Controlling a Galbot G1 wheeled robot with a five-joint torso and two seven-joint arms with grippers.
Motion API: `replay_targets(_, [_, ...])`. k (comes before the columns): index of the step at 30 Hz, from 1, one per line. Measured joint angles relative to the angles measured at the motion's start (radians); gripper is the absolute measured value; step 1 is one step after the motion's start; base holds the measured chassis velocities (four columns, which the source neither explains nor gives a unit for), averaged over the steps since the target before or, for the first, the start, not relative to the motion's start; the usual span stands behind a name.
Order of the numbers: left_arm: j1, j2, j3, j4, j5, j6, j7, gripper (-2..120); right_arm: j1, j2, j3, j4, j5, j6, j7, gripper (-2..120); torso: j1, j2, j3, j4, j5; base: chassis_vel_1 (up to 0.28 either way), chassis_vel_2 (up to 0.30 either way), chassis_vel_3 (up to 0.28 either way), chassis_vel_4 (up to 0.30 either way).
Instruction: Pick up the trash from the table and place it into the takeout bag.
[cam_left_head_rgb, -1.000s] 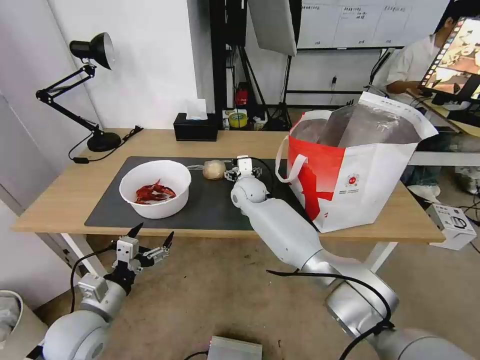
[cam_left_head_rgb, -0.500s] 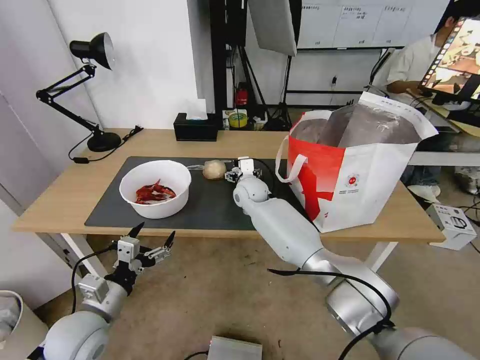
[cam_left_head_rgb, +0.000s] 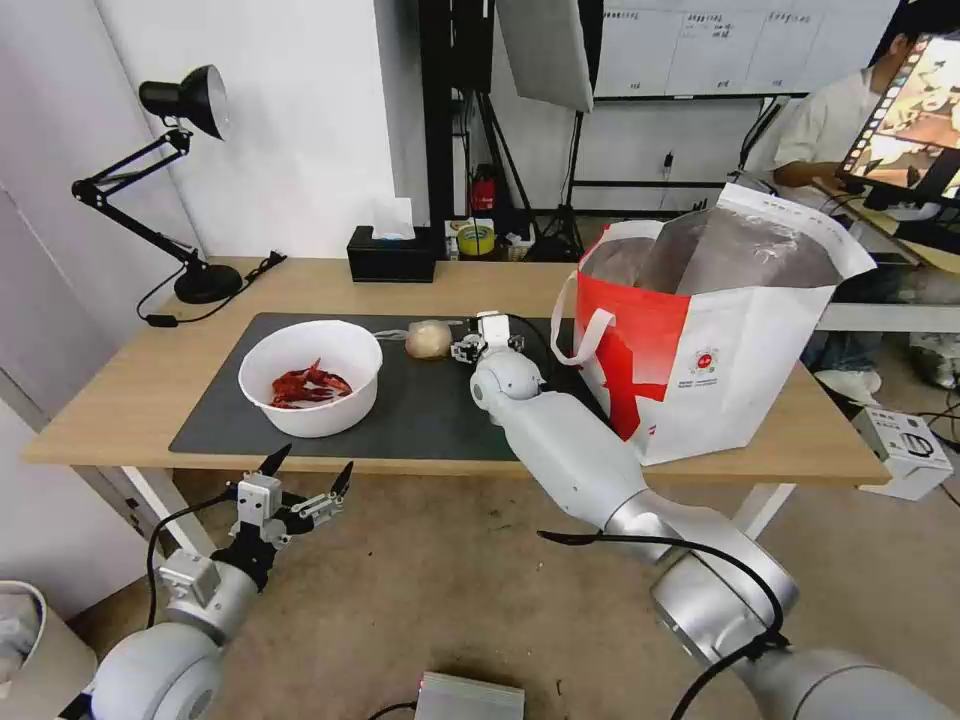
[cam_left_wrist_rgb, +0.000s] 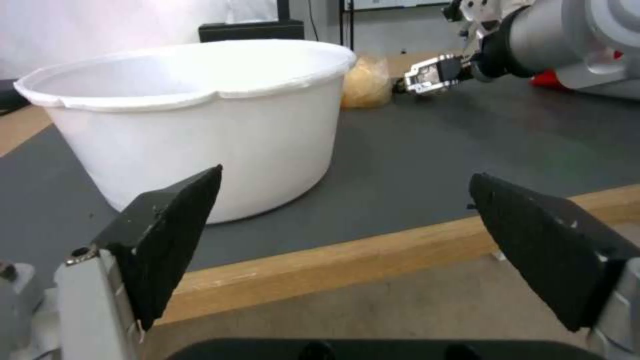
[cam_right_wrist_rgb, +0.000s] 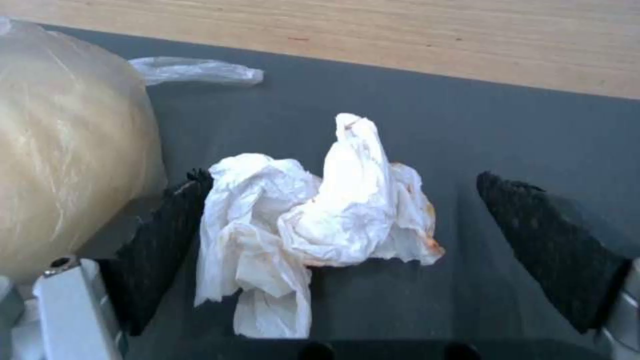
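Right gripper (cam_right_wrist_rgb: 333, 260) low over the dark grey mat (cam_left_head_rgb: 420, 410), its two black, rough-textured fingers (cam_right_wrist_rgb: 547, 240) spread wide to either side of the tissue (cam_right_wrist_rgb: 320, 220); one finger sits right against the tissue's edge, the other stands clear of it. The tissue is a crumpled white wad with soft folds and faint orange stains along one edge, lying flat on the mat. Just beside it lies the clear bag (cam_right_wrist_rgb: 67, 145), thin glossy film stretched round a smooth beige lump, its twisted neck trailing on the mat; in the head view the bag (cam_left_head_rgb: 428, 339) rests between the bowl and the right gripper (cam_left_head_rgb: 487, 343).

The bowl (cam_left_head_rgb: 311, 377) is round, white, smooth-walled plastic with a rolled rim, holding red crayfish shells (cam_left_head_rgb: 308, 384), and stands on the mat near the table's front edge. The table (cam_left_head_rgb: 120, 400) is light wood.

The takeout bag (cam_left_head_rgb: 715, 340) stands upright and open on the table's right part: boxy, white with a red panel, silver foil lining, white loop handles.

Left gripper (cam_left_head_rgb: 305, 480) hangs just above table height in front of the table edge, black tapered fingers (cam_left_wrist_rgb: 167, 240) spread apart, holding nothing, facing the bowl (cam_left_wrist_rgb: 193, 125).
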Motion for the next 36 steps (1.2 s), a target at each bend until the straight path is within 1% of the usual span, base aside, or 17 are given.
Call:
replay_targets(4, [0.0,-0.001,0.0,0.0,0.0,0.0,0.0,100,0.0,0.0,-0.004,0.0,0.0,-0.008,-0.013,92,0.0,0.0,0.0,0.0,0.0,0.0,0.0,0.0,0.0])
replay_targets(6, [0.0,0.0,0.0,-0.001,-0.001,-0.001,0.0,100,0.0,0.0,-0.007,0.006,0.003,-0.018,-0.017,82,0.0,0.0,0.0,0.0,0.0,0.0,0.0,0.0,0.0])
replay_targets(8, [0.0,0.0,0.0,-0.001,-0.001,-0.001,0.0,100,0.0,0.0,-0.008,0.008,0.005,-0.02,-0.018,80,0.0,0.0,0.0,0.0,0.0,0.0,0.0,0.0,0.0])
replay_targets(11, [-0.001,0.001,0.002,-0.001,-0.001,-0.001,0.0,100,-0.002,0.001,-0.011,0.011,0.008,-0.024,-0.019,64,0.0,0.0,0.0,0.0002,0.0,0.0,0.0,0.0,0.0])
replay_targets(14, [-0.001,0.001,0.003,-0.001,-0.001,-0.001,0.0,100,-0.003,0.001,-0.012,0.012,0.009,-0.025,-0.019,58,0.0,0.0,0.0,0.0004,0.0,0.0,0.0,0.0,0.0])
replay_targets(16, [-0.002,0.002,0.003,-0.001,-0.002,-0.001,0.0,100,-0.004,0.001,-0.012,0.012,0.01,-0.026,-0.019,46,0.0,0.0,0.0,0.0004,0.0,0.0,0.0,0.0,0.0])
replay_targets(19, [-0.002,0.003,0.004,-0.001,-0.002,-0.001,0.0,100,-0.004,0.001,-0.011,0.013,0.011,-0.027,-0.017,36,0.0,0.0,0.0,0.0004,0.0001,0.0,0.0,0.0,0.0])
replay_targets(20, [-0.002,0.003,0.004,-0.001,-0.002,-0.001,0.0,100,-0.004,0.001,-0.011,0.013,0.011,-0.027,-0.017,36,0.0,0.0,0.0,0.0004,0.0001,0.0,0.0,0.0,0.0])
replay_targets(22, [-0.004,0.003,0.01,0.0,-0.002,-0.002,0.0,100,-0.005,0.0,-0.011,0.015,0.011,-0.028,-0.014,24,0.0,0.0,0.0,0.0001,0.0001,0.0,0.0,0.0,0.0])
replay_targets(23, [-0.004,0.003,0.01,0.0,-0.002,-0.002,0.0,100,-0.005,0.0,-0.011,0.015,0.011,-0.028,-0.014,24,0.0,0.0,0.0,0.0001,0.0001,0.0,0.0,0.0,0.0])
replay_targets(25, [-0.006,0.004,0.013,0.0,-0.002,-0.002,0.0,100,-0.006,0.0,-0.009,0.019,0.012,-0.028,-0.013,13,0.0,0.0,0.0,-0.0001,0.0,0.0,0.0,0.0,0.0])
replay_targets(26, [-0.006,0.004,0.013,0.0,-0.002,-0.002,0.0,100,-0.006,0.0,-0.009,0.019,0.012,-0.028,-0.013,13,0.0,0.0,0.0,-0.0001,0.0,0.0,0.0,0.0,0.0])
replay_targets(28, [-0.007,0.005,0.014,0.0,-0.003,-0.002,0.0,100,-0.011,-0.003,-0.007,0.03,0.009,-0.02,-0.012,3,0.0,0.0,0.0,-0.0003,0.0,0.0,0.0,0.0,0.0])
replay_targets(33, [-0.007,0.005,0.014,0.001,-0.003,-0.002,0.0,100,-0.021,-0.018,-0.01,0.075,-0.008,0.01,-0.018,0,0.0,0.0,0.0,-0.0003,0.0,0.0,0.0,0.0,0.0])
replay_targets(34, [-0.007,0.006,0.014,0.001,-0.003,-0.002,0.0,100,-0.028,-0.03,-0.016,0.109,-0.01,0.016,-0.019,0,0.0,0.0,0.0,-0.0003,0.0,0.0,0.0,0.0,0.0])
replay_targets(35, [-0.003,0.006,0.013,0.0,-0.004,-0.002,-0.001,100,-0.055,-0.072,-0.045,0.221,0.003,0.015,-0.014,0,0.0,0.0,0.0,-0.0001,0.0,0.0,0.0,0.0,0.0])
replay_targets(36, [-0.003,0.006,0.013,0.0,-0.004,-0.002,-0.001,100,-0.055,-0.072,-0.045,0.221,0.003,0.015,-0.014,0,0.0,0.0,0.0,-0.0001,0.0,0.0,0.0,0.0,0.0])
